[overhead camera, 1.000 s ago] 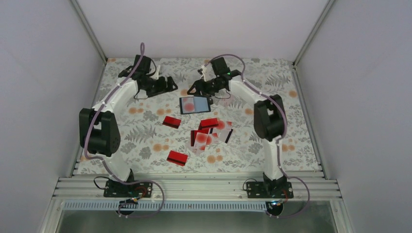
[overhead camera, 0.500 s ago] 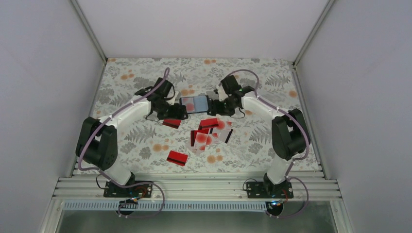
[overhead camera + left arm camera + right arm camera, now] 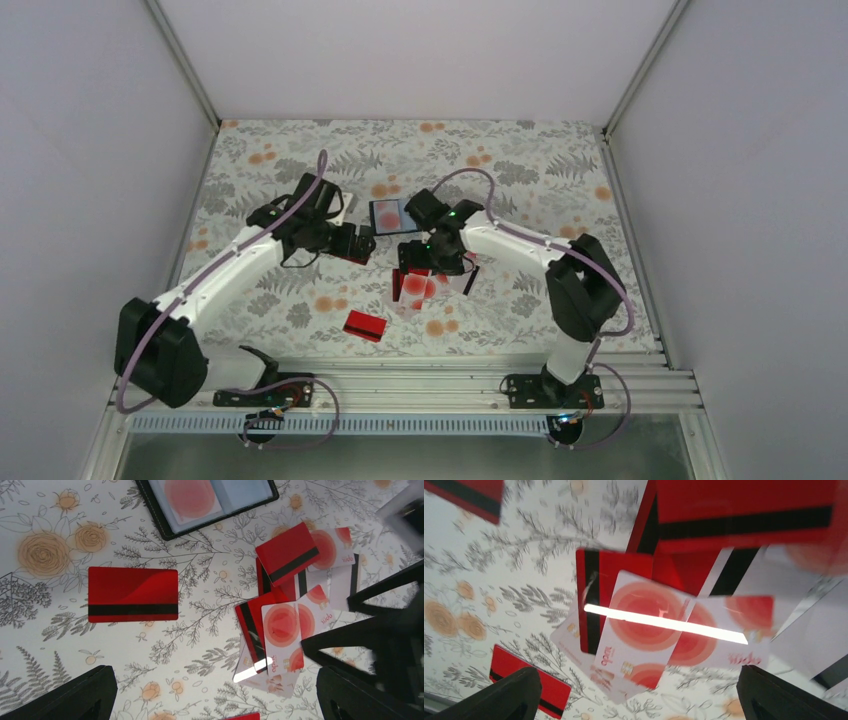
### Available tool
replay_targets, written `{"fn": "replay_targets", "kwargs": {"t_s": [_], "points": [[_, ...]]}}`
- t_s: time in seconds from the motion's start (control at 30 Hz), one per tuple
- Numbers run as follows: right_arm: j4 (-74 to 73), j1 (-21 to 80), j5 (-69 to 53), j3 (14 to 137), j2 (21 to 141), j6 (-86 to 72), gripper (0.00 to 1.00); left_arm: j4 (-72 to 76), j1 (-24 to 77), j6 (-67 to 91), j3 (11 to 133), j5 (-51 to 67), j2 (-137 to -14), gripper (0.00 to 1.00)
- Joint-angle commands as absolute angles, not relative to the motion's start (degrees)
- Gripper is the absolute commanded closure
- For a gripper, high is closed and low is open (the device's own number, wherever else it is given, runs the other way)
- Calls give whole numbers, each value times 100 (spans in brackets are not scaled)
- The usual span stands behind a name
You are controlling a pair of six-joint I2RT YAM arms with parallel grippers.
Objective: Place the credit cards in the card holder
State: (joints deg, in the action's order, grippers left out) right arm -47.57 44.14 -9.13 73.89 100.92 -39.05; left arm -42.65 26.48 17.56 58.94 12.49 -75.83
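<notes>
The card holder (image 3: 388,214) lies open on the floral cloth, a whitish card with a red dot in its left pocket; it also shows in the left wrist view (image 3: 210,502). A pile of red and whitish credit cards (image 3: 425,280) lies in front of it. My right gripper (image 3: 442,262) hovers open and empty over this pile (image 3: 659,625). My left gripper (image 3: 356,243) is open and empty above a single red card with a black stripe (image 3: 132,601). Another red card (image 3: 365,325) lies alone nearer the front, also in the right wrist view (image 3: 526,686).
White walls enclose the cloth on the left, right and back. A metal rail (image 3: 400,385) runs along the front edge. The right gripper's black body (image 3: 390,620) intrudes at the right of the left wrist view, close to the pile.
Both arms have swung from the back towards the middle. The right gripper moved from beside the holder to over the pile. The left gripper moved to above the single red card.
</notes>
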Motion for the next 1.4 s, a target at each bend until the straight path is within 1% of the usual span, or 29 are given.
{"fn": "replay_targets", "kwargs": {"t_s": [0.0,0.1,0.33,0.57,0.67,0.77,1.0,1.07,1.37], "points": [[-5372,4916,-566,7742,10476,-5110,1,-4485,2648,1546,5656,1363,-7124,0],[-5507,5175,-514,7876,10752,-5517,1,-4579,2647,1461,5498,1490,-6799,0],[-5212,5394,-740,7953,11289,-6002,1,-4990,2646,1164,5342,1443,-6160,0],[-5214,5404,-707,7897,11630,-6238,2,-4948,2704,1099,5239,1620,-5988,0],[-5260,5400,-626,7919,11746,-6287,6,-4959,2803,1099,5233,1600,-5907,0],[-5341,5397,-555,7959,11892,-6280,13,-4927,2868,1086,5231,1605,-5880,0],[-5549,5403,-492,8269,12350,-6054,16,-4878,2883,1055,5211,1618,-5871,0],[-5528,5401,-519,8247,12435,-6015,19,-4870,2881,1046,5212,1618,-5834,0],[-5073,5414,-607,7362,12356,-6012,33,-4882,2876,1050,5202,1619,-5706,0]]}}
